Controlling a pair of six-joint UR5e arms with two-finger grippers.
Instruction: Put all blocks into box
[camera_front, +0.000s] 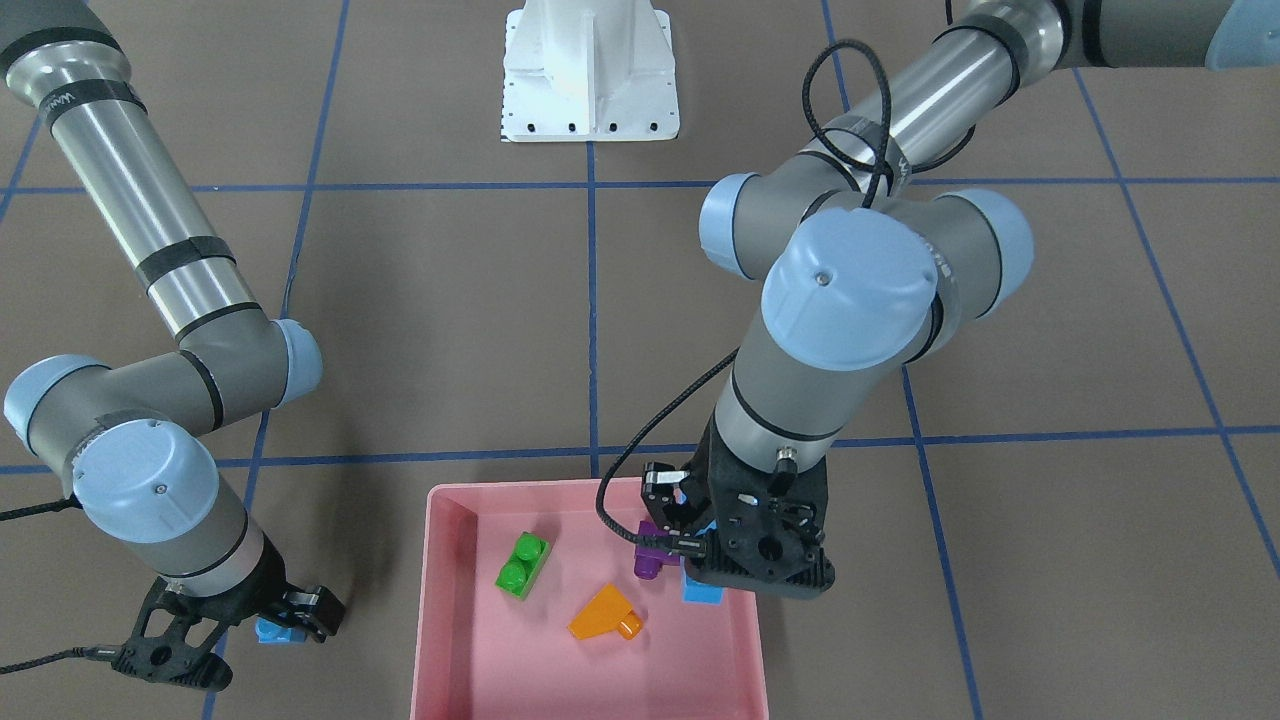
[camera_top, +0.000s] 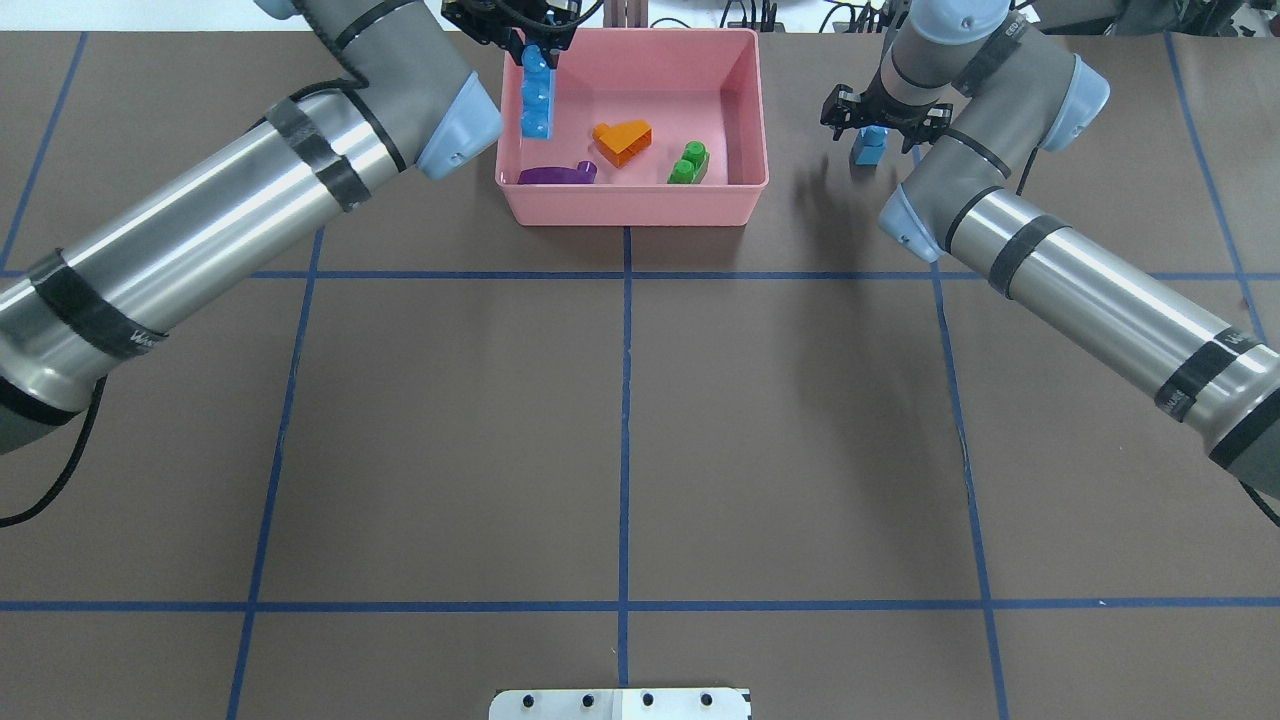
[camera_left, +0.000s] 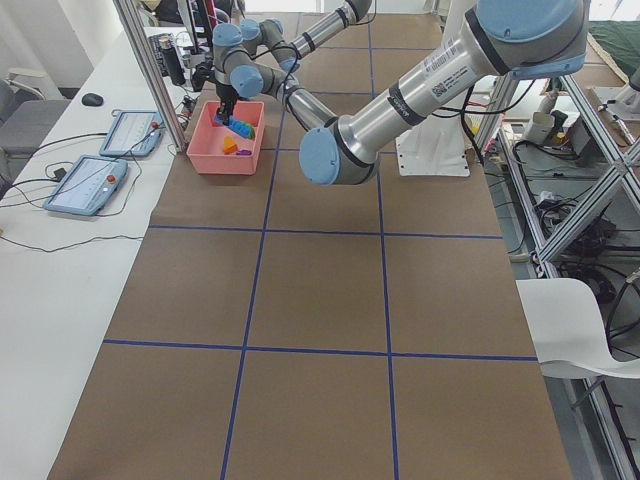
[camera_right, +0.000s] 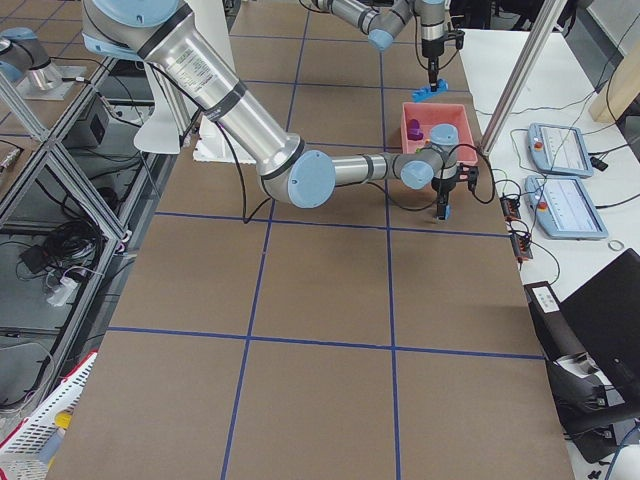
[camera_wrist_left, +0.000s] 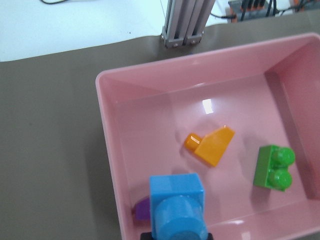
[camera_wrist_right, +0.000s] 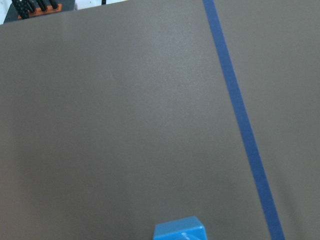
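Observation:
My left gripper (camera_top: 536, 52) is shut on the long blue block (camera_top: 537, 98) and holds it upright above the left end of the pink box (camera_top: 630, 210). In the left wrist view the block (camera_wrist_left: 177, 210) hangs over the box's near left corner. The orange block (camera_top: 622, 140), the purple block (camera_top: 556, 175) and the green block (camera_top: 688, 163) lie inside the box. My right gripper (camera_top: 872, 135) is open around the tiny blue block (camera_top: 868, 147), outside the box to its right. That block also shows at the bottom of the right wrist view (camera_wrist_right: 179, 231).
The white metal base (camera_front: 590, 70) stands at the robot's side of the table. Blue tape lines (camera_top: 625, 400) cross the brown table top. Both arms reach across the table to its far edge.

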